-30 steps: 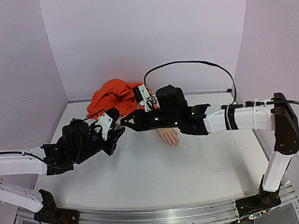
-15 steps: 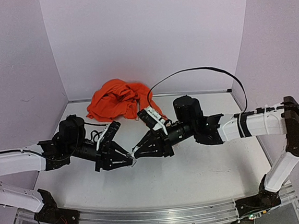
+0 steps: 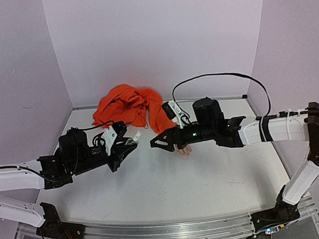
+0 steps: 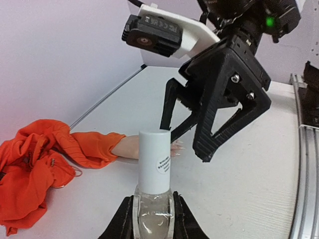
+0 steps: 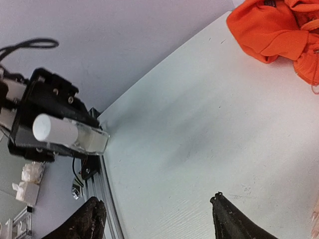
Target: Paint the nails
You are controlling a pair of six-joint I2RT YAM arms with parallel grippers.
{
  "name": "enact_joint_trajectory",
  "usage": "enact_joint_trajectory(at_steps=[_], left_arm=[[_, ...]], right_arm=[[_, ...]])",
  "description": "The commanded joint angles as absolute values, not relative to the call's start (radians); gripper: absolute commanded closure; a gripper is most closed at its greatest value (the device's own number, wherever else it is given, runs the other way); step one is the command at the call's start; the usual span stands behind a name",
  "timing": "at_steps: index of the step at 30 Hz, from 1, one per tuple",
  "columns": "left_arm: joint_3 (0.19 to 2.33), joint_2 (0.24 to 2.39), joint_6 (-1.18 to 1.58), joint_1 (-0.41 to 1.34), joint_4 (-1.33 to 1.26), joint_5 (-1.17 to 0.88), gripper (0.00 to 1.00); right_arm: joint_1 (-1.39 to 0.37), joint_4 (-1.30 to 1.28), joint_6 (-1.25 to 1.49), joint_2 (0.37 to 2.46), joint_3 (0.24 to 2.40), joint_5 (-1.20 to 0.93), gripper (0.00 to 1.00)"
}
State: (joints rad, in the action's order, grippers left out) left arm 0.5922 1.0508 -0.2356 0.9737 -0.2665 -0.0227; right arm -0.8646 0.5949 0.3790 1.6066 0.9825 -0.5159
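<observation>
I can't read any words or numbers anywhere here. One label I see is a small round sticker (image 4: 163, 166) on the white cap (image 4: 153, 149) of the bottle (image 4: 153, 211) held in my left gripper (image 4: 153, 224), over the left half of the bench. It has a few lines of tiny dark print. The letters are too small and blurry for me to make out.
</observation>
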Motion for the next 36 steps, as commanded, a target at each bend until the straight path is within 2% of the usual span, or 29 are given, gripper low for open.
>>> enact_joint_trajectory(at_steps=[1, 7, 11, 21, 23, 28, 31, 34, 36], left_arm=[[0.611, 1.078, -0.312, 1.02, -0.328, 0.263, 1.0], [0.616, 1.088, -0.302, 1.026, -0.328, 0.291, 1.0], [0.609, 1.068, -0.295, 1.028, -0.328, 0.28, 1.0], [0.611, 1.057, -0.275, 1.031, -0.327, 0.26, 1.0], [0.612, 1.057, -0.268, 1.032, -0.327, 0.247, 1.0], [0.62, 1.07, -0.261, 1.035, -0.324, 0.221, 1.0], [0.627, 1.073, -0.259, 1.037, -0.321, 0.205, 1.0], [0.632, 1.071, -0.253, 1.037, -0.316, 0.174, 1.0], [0.635, 1.062, -0.237, 1.037, -0.312, 0.132, 1.0]], right_arm=[[-0.901, 0.669, 0.595, 1.594, 1.091, -0.403, 0.3], [-0.954, 0.672, 0.646, 1.667, 1.218, -0.442, 0.34], [-0.955, 0.677, 0.684, 1.69, 1.234, -0.411, 0.36], [-0.956, 0.707, 0.734, 1.755, 1.27, -0.419, 0.48], [-0.956, 0.722, 0.735, 1.753, 1.259, -0.42, 0.55], [-0.956, 0.742, 0.736, 1.755, 1.235, -0.432, 0.62], [-0.956, 0.756, 0.727, 1.753, 1.219, -0.445, 0.69], [-0.955, 0.76, 0.698, 1.736, 1.199, -0.447, 0.79], [-0.954, 0.759, 0.645, 1.718, 1.181, -0.458, 0.93]])
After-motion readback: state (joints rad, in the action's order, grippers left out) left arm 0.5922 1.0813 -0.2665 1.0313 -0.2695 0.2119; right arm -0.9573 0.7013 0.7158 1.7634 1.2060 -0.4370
